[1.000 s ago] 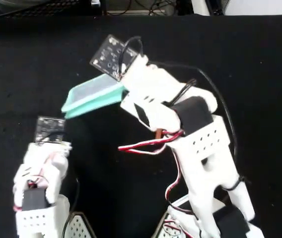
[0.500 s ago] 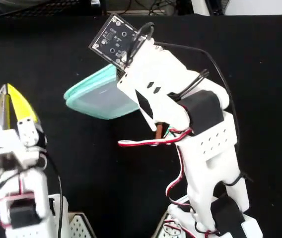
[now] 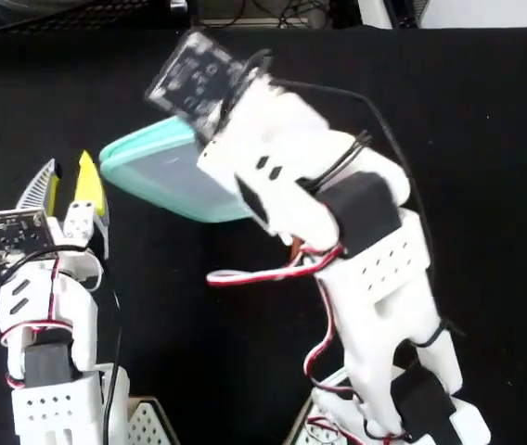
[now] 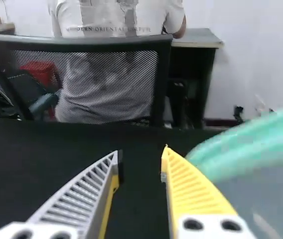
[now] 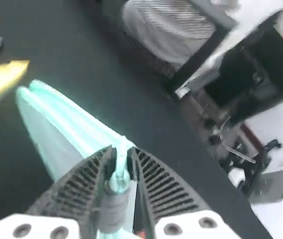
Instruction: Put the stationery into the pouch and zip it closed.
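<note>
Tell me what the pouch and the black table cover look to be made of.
The pouch looks like soft plastic, perhaps vinyl: a frosted, see-through panel with mint-green trim. The table cover looks like cloth, possibly felt: matte black with no glare; its weave is too fine to tell.

Pouch [image 3: 161, 171]: near end hidden under right arm [image 3: 287, 171] in high view. In left wrist view it's blurred and cut off by frame edge. Zip state, contents: can't tell.
</note>
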